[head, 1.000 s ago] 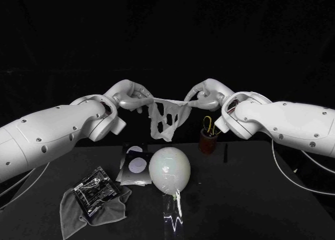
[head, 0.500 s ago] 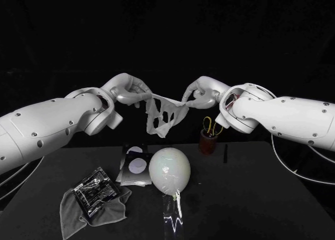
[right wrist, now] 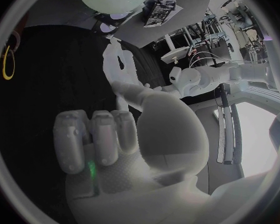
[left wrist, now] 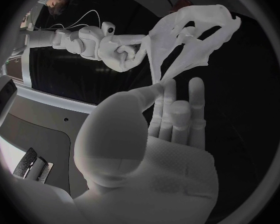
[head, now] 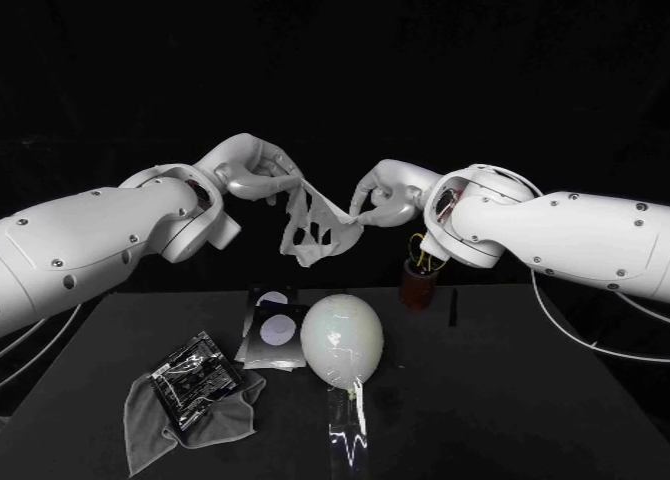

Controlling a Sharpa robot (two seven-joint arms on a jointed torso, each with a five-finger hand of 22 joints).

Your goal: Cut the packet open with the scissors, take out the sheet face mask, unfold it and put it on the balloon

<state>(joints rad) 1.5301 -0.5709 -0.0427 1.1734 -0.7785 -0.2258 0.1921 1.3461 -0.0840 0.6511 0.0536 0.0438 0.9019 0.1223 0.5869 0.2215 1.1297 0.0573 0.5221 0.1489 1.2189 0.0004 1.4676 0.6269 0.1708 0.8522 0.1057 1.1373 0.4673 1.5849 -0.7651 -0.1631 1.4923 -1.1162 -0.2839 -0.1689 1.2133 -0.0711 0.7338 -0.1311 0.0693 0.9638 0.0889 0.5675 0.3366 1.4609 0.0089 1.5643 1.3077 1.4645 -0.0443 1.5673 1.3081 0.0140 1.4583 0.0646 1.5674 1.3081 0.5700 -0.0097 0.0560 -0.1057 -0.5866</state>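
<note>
We see: white mask (head: 318, 225), pale whitish balloon (head: 341, 338), grey cloth (head: 162, 435), blk tabletop (head: 537, 400), scissors (head: 419, 248) w/ yellow handles, dark brown holder (head: 417, 288).

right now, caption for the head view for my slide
Left hand and right hand hold the mask up between them, with the balloon lying on the table.

A black table (head: 537, 400) stands before a creased black backdrop (head: 335, 60) — dark across the whole far side.
</note>
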